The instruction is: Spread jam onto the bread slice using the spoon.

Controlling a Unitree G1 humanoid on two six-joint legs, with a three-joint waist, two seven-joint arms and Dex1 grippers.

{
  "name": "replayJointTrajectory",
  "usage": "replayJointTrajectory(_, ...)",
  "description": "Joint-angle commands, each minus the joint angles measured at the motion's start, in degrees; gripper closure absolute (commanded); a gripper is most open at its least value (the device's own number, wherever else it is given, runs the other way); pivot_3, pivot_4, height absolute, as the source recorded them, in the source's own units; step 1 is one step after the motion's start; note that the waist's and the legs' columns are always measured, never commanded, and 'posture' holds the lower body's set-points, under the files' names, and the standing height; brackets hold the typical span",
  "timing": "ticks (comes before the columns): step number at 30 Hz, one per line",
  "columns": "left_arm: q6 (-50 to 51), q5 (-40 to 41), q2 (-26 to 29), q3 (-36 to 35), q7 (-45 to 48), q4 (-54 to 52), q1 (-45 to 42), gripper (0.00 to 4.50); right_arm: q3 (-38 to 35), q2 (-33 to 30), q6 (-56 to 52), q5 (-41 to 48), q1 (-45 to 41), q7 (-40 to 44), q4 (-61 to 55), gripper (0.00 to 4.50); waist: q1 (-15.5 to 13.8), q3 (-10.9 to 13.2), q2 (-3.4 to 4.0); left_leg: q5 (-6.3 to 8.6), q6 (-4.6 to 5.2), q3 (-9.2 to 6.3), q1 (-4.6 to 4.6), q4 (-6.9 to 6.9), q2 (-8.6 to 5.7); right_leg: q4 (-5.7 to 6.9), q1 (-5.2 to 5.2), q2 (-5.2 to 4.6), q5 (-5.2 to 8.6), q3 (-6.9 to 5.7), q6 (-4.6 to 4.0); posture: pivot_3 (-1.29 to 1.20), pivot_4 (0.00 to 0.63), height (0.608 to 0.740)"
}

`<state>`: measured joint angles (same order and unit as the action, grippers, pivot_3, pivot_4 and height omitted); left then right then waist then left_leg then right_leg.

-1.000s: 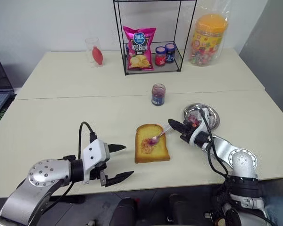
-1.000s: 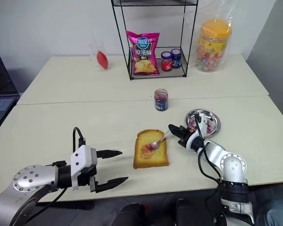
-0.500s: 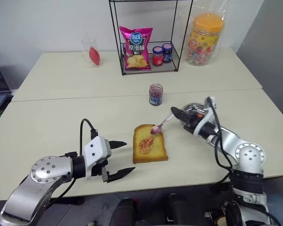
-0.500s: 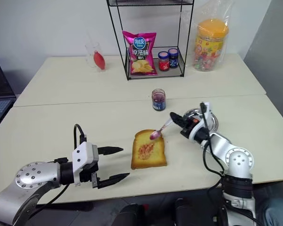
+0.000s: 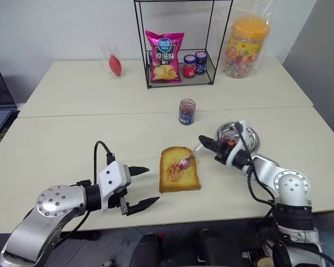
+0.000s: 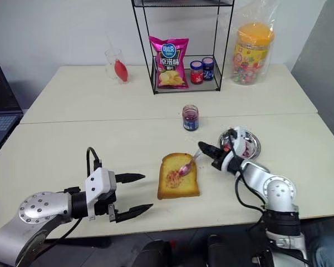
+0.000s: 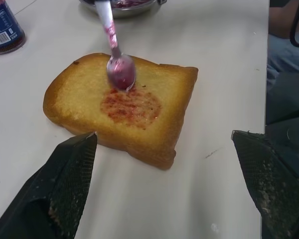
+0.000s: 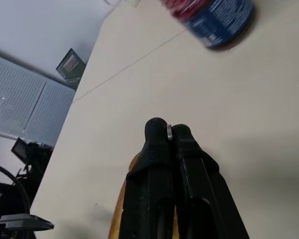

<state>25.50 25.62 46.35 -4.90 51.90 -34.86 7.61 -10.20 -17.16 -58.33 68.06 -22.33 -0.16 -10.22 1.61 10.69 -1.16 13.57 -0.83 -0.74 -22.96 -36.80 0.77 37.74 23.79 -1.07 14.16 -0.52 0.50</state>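
Spoon (image 5: pixel 187 159) back down on bread slice (image 5: pixel 178 177) at frame centre after a lift; my right fingers (image 5: pixel 203 142) stay clamped on its handle, left fingers (image 5: pixel 139 189) wide open, empty. Jam (image 7: pixel 131 105) patch small: more spreading needed.

Both arms are silver-grey metal with round joint housings ringed by small screws. The left hand (image 5: pixel 138 189) has a white boxy wrist block, a looping black cable and two black pointed fingers (image 7: pixel 65 184) with mesh-textured pads. The right hand (image 5: pixel 202 142) has a white wrist block and black fingers, with black cables trailing along its forearm.
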Motion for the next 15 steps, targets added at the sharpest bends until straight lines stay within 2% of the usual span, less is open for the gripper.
replayJointTrajectory(1,-1.10,0.11,0.26,-2.12,-0.30,-0.26,-0.18,0.00,-2.49,-1.89,-0.56,3.25,-0.48,0.99,-6.20,4.44,0.00,0.00,0.00,0.00,0.00,-0.02,0.00,0.01,0.02,0.01,0.00,0.01,0.01,-0.02,-0.01,0.00,0.150,0.740)
replayJointTrajectory(8,-0.71,0.43,1.88,-4.19,0.79,-0.68,-0.06,0.00,-4.08,-1.25,0.08,8.63,-1.36,-2.32,-7.94,4.44,0.08,0.00,0.00,0.00,0.00,-0.04,0.02,0.04,0.08,0.06,0.03,0.06,0.01,-0.03,-0.03,0.00,0.150,0.740)
replayJointTrajectory(12,1.04,0.07,2.45,-1.80,0.21,0.06,-6.66,0.00,-5.01,-0.12,2.84,7.70,-1.48,-4.32,-7.94,4.44,-0.09,0.01,-0.01,0.00,0.00,-0.01,0.00,-0.02,0.02,0.04,0.01,0.04,0.01,0.00,-0.02,0.00,0.150,0.740)
replayJointTrajectory(15,3.16,0.47,2.53,0.94,0.51,0.89,-14.56,0.00,-8.42,-1.36,5.43,7.89,-3.15,-6.28,-7.10,4.44,-0.37,0.01,0.00,0.00,0.00,-0.03,-0.02,-0.08,-0.03,0.04,-0.02,0.05,-0.01,-0.04,0.02,0.00,0.150,0.740)
